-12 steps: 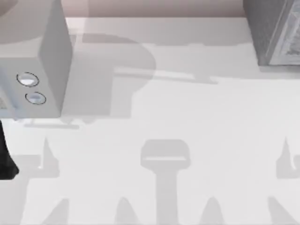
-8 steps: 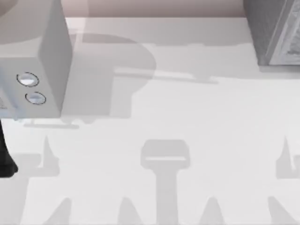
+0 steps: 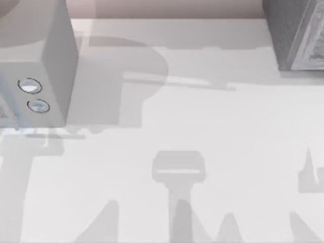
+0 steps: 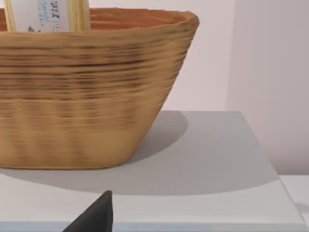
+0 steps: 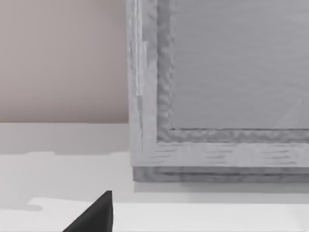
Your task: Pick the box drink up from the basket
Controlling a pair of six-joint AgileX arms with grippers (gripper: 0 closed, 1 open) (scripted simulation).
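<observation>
In the left wrist view a tan woven basket stands on a flat grey top. Over its rim shows the box drink, pale yellow with a white printed face, its upper part cut off by the frame. A black part of my left gripper sits low in that view, in front of the basket and below its base, apart from it. A black part of my right gripper shows in the right wrist view, above the white table and facing a grey cabinet.
In the top view a grey box with two round knobs stands at the left. A grey cabinet fills the back right corner. Arm shadows lie across the white table.
The black piece of my left arm at the top view's left edge has left that view. Its shadow on the table has shifted. The right side looks the same.
</observation>
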